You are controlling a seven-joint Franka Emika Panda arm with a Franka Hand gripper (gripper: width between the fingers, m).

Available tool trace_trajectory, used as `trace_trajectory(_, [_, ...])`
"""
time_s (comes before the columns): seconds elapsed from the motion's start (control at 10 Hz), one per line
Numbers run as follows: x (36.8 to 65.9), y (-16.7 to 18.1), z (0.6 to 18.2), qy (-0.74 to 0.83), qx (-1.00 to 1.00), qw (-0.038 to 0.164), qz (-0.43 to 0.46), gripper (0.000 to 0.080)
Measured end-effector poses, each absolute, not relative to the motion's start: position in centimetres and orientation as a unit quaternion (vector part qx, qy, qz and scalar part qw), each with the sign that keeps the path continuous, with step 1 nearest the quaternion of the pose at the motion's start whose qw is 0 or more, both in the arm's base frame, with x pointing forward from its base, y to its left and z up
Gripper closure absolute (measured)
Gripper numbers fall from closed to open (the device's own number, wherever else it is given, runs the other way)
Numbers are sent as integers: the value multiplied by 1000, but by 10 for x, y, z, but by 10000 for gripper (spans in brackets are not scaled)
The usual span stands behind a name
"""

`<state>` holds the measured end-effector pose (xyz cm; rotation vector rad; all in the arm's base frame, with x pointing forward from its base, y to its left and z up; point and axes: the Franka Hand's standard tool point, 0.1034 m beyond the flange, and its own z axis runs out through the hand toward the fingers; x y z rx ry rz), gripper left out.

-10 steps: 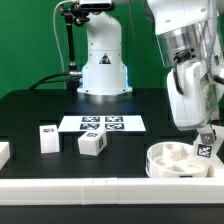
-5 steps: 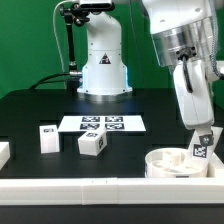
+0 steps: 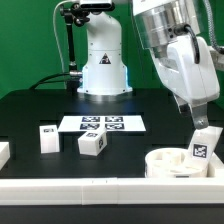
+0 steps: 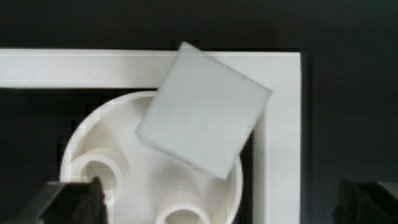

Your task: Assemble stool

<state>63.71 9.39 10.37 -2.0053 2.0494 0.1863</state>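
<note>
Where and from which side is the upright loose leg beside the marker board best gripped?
Probably grip the upright leg near its top, across its two flat side faces, coming straight down. It stands on end on the table, apart from the neighbouring leg, so both sides look free.

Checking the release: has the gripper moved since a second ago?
Yes. The gripper has risen, judged against the seat, which has stayed put. It has left the leg standing in the seat.
</note>
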Motion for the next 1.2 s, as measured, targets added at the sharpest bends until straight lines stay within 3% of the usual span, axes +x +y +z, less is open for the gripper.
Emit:
trace_trajectory(0.2, [635, 94, 103, 694, -705, 130, 65, 150])
trace_trajectory(0.3, [629, 93, 101, 631, -764, 116, 75, 150])
trace_trajectory(0.7, [630, 41, 108, 483, -864, 128, 55, 150])
trace_trajectory(1.2, [626, 39, 106, 428, -894, 121, 56, 150])
